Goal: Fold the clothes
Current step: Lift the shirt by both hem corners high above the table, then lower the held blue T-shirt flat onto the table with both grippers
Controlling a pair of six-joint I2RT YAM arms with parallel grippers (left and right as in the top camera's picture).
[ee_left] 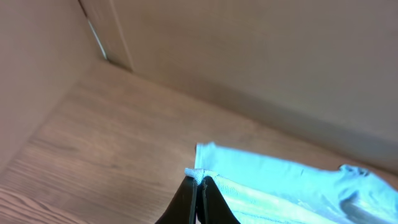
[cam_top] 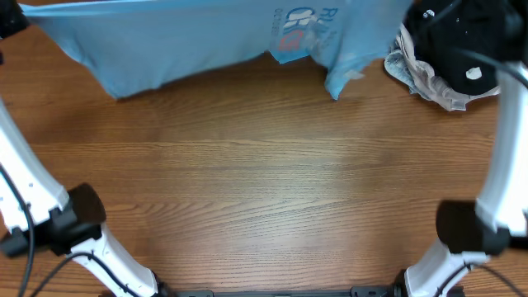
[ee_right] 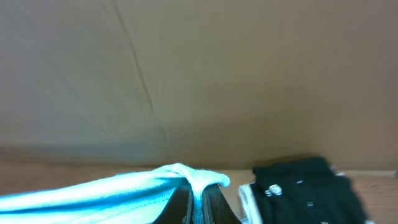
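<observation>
A light blue T-shirt (cam_top: 190, 41) with a printed logo hangs stretched along the far edge of the table in the overhead view, its lower part draping onto the wood. My left gripper (ee_left: 198, 182) is shut on one corner of the shirt (ee_left: 280, 186) at the far left. My right gripper (ee_right: 196, 190) is shut on another bunched edge of the shirt (ee_right: 93, 190) at the far right. The right gripper is out of the overhead frame at its top edge.
A pile of other clothes, black (cam_top: 450, 37) over a white patterned piece (cam_top: 421, 78), lies at the far right; it also shows in the right wrist view (ee_right: 305, 186). A beige wall stands behind the table. Both arm bases sit at the near corners.
</observation>
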